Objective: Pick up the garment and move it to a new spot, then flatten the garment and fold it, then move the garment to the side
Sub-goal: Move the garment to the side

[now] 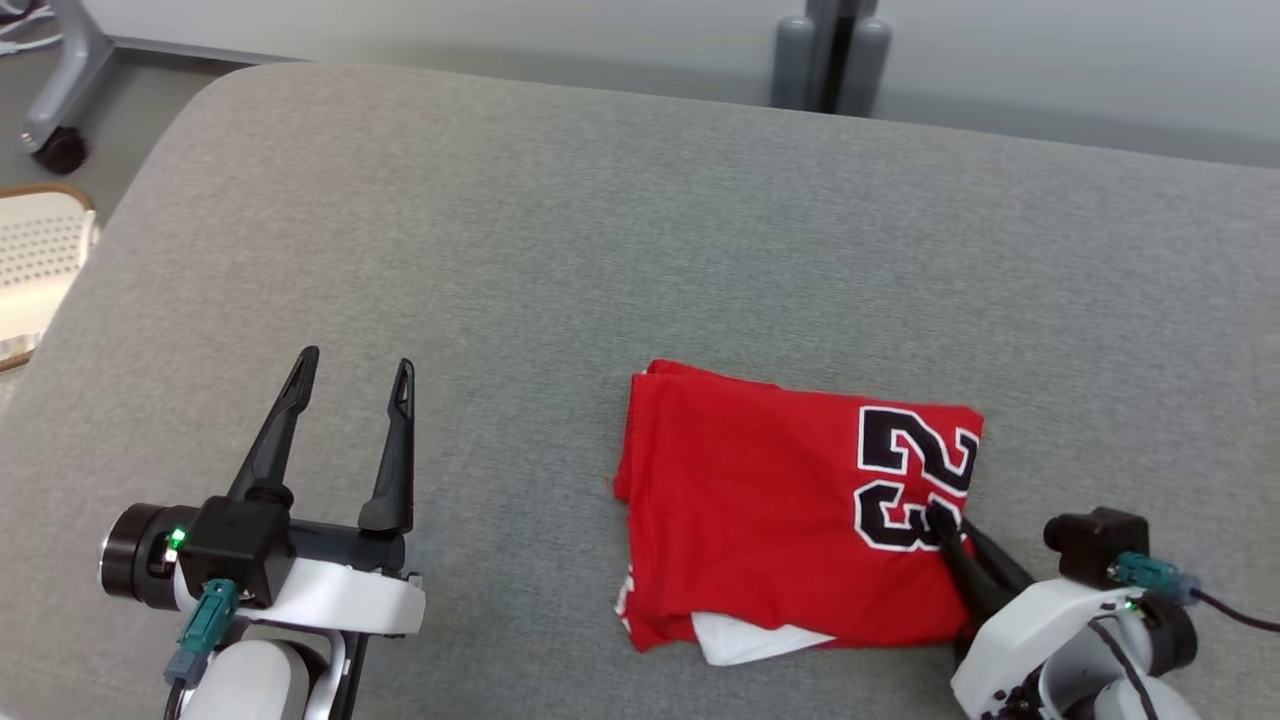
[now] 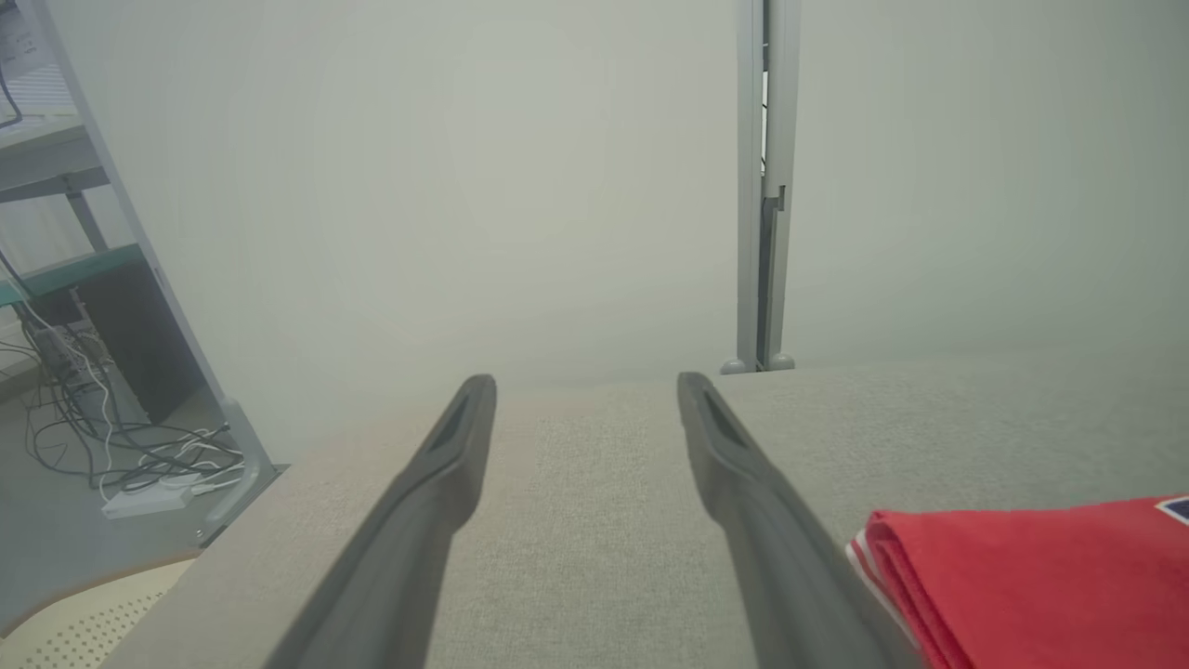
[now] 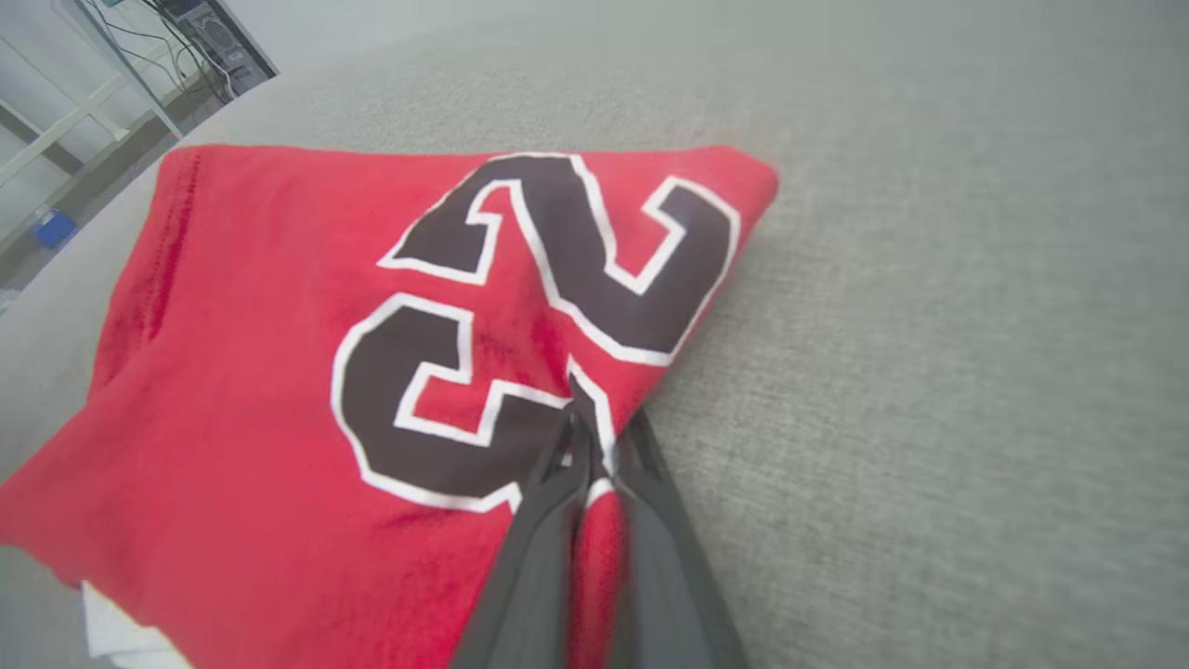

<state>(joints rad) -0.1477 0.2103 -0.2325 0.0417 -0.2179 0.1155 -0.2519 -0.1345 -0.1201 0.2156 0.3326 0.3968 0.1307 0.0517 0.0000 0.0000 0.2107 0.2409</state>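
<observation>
Garment (image 1: 780,500) folded on grey surface (image 1: 600,200), right tool (image 1: 941,519) pinching its edge, left tool (image 1: 356,360) wide

Tabletop (image 1: 640,230) was grey woven fabric, round-cornered and evenly lit with soft shadows. Behind its far edge ran a plain pale wall (image 2: 464,186), with one upright grey post (image 1: 832,55) standing just past the edge. Off the left corner lay grey floor (image 1: 120,130), a grey stand leg (image 1: 68,30) ending in a black caster (image 1: 60,152), and nearer, a pale perforated surface (image 1: 40,260) with a wooden rim, kind not made out. Left wrist view caught a metal-framed desk (image 2: 56,177) by the wall, with loose cables (image 2: 84,437) and a white power strip (image 2: 149,502) on the floor beside it.
</observation>
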